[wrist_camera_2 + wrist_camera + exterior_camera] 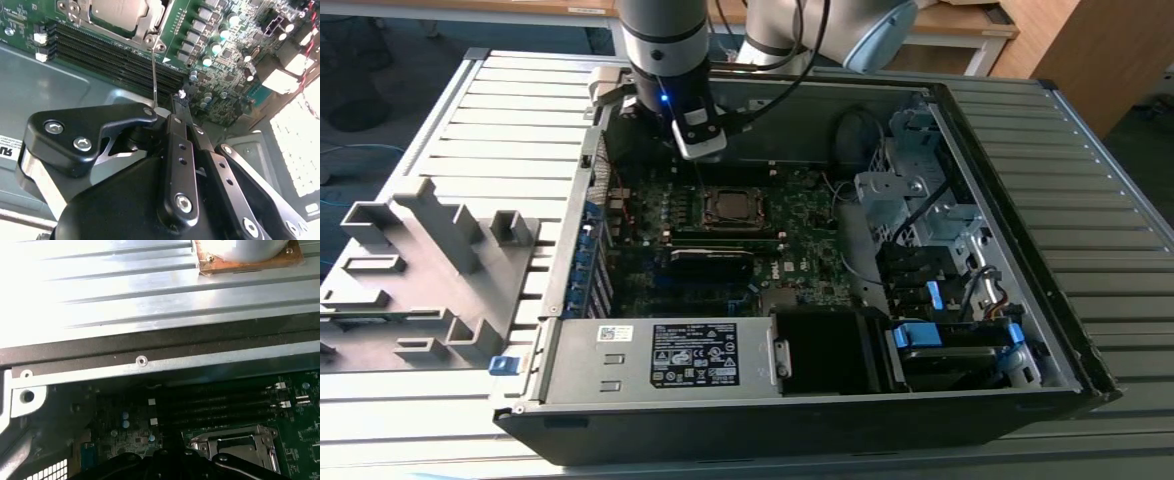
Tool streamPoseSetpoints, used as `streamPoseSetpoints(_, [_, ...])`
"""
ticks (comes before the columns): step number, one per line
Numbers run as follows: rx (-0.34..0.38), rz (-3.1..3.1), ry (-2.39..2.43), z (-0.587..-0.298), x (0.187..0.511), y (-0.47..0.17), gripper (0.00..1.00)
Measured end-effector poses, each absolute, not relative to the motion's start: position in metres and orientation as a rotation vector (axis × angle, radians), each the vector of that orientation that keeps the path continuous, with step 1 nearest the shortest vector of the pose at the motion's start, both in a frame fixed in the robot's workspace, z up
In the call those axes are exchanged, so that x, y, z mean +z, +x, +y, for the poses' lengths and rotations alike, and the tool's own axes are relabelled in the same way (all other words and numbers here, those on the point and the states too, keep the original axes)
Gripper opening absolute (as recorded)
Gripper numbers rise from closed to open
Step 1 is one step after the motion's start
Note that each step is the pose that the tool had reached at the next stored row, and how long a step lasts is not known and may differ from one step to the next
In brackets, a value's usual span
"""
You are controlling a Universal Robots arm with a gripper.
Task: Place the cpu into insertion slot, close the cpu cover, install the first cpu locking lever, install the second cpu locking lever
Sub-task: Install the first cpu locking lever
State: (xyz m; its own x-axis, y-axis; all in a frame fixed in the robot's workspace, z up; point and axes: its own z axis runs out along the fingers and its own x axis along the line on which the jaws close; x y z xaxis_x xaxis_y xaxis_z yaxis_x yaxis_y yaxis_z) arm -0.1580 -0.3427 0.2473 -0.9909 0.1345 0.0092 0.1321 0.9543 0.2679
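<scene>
Cpu cover (150,22) flat, pincer (162,111) near, arm (664,40) upright

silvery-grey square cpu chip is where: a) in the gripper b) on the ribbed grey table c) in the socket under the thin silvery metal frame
c: in the second wrist view the silvery-grey cpu chip shows through the thin silvery metal frame lying over it.

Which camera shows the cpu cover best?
The second wrist view: the cpu cover is close up, lying around the chip, though cut off by the picture's edge. The exterior view shows it whole but far off; the first wrist view, in shadow.
</scene>
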Motion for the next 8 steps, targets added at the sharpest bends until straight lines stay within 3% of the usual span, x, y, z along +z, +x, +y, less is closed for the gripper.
streamPoseSetpoints(8, [0.424,3.097,0.211,-0.343,0.247,-0.136,0.11])
